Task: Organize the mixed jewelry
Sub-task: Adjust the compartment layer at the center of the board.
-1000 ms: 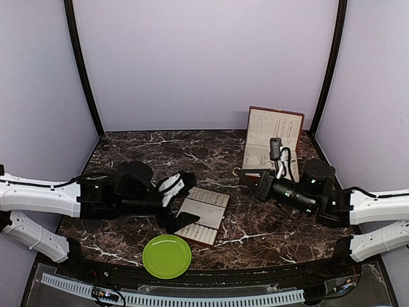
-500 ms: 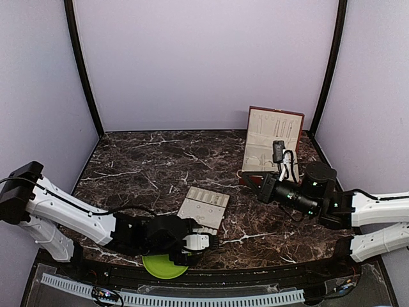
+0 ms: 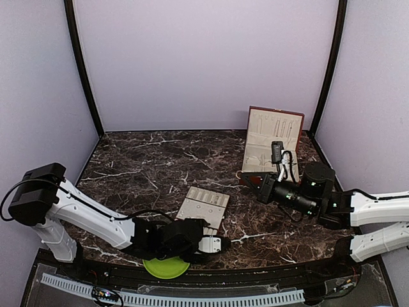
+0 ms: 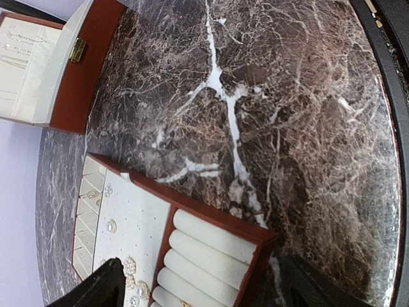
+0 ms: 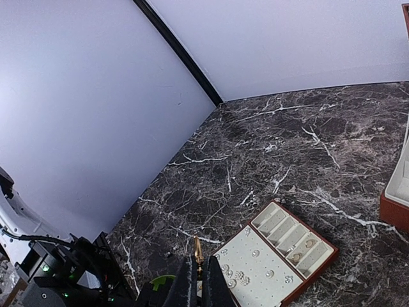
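My left hand (image 3: 216, 243) is spread wide and has hold of nothing. Through its wrist camera I see its two dark fingers (image 4: 96, 291) at the bottom corners, with the near end of the tray (image 4: 211, 220) lying between them and just ahead. The jewelry (image 4: 131, 265) sits in that tray. A cluster of small studs lies close to the left finger on the cream pad, a few more pieces lie in the slots further along, and the padded rolls next to them look mostly bare. From above, this hand hangs low at the near edge of the tabletop (image 3: 147, 166), just beside the tray's near end and over the right side of the green plate (image 3: 163, 268).

My right hand (image 3: 250, 180) is closed. A thin gold-coloured piece (image 5: 198, 246) sticks out from its fingertips and looks pinched there. It hovers between the tray and the open box (image 3: 271, 137), near the box's front. In its own view the tray lies ahead and below, with studs dotted on the pad.
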You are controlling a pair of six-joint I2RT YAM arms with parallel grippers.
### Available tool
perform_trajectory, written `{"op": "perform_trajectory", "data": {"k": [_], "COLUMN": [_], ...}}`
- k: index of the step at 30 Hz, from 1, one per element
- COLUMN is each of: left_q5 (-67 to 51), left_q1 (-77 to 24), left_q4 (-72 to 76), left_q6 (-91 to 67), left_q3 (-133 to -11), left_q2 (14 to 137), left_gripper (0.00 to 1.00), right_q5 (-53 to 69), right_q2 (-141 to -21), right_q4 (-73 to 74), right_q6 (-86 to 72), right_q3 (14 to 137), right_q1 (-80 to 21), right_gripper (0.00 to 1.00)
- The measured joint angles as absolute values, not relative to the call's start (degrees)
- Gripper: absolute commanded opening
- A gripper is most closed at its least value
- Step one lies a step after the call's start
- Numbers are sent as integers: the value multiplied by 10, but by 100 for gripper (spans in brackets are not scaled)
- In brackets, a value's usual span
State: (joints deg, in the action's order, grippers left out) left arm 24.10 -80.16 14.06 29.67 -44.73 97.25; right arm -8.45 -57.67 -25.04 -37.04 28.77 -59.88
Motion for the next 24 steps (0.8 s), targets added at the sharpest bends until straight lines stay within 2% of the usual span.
{"op": "perform_trajectory", "data": {"k": [11, 24], "left_q5": [281, 290], "left_q1": [-795, -737], "left_q4": [173, 225], "left_q6": [311, 299], "left_q3": [-492, -543], "left_q2": [1037, 1089], "left_gripper": [88, 88], "right_q5": [-81, -91], "right_q2": [-587, -587], "right_q4": [-253, -234], "right_q6": [-375, -382], "right_q3": [288, 289], "right_q1": [-597, -595], "right_gripper": [0, 0]}}
